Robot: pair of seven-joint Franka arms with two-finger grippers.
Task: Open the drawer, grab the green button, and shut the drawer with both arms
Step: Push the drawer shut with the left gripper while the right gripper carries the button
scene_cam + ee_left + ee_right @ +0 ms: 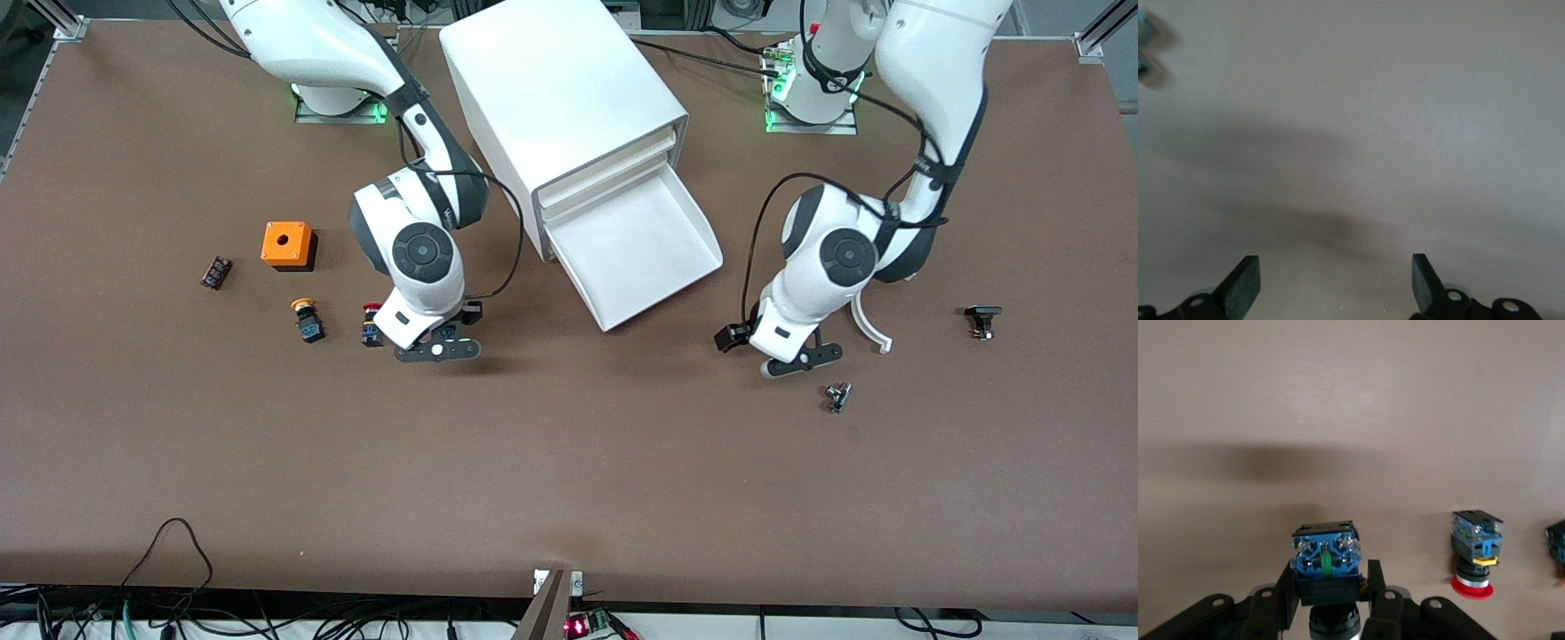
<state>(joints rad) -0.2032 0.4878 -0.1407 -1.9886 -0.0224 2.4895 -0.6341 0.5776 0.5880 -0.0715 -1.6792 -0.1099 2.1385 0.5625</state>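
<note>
Right now I see a brown desk [569,462] with a white cabinet [560,98] standing between the two arm bases. Its lowest drawer [636,244] is pulled fully out toward the front camera and looks bare inside; the two drawers above it are pushed in.

My right arm [418,240] reaches down beside the cabinet, toward its own end of the desk. The right gripper [437,348] hangs just above the desk, nearer the camera than the cabinet, pinching the button [1327,563] by its black-and-blue body; the cap points away from the front camera and its colour is hidden.

My left arm [836,258] comes down toward its own end of the desk from the drawer. The left gripper [1335,283] is spread wide over bare desk, holding nothing.

Smaller things, all toward the right arm's end from the cabinet: an orange box [287,245], a yellow-capped button [307,320], and a red-capped button [1477,552] just beside the right gripper.
</note>
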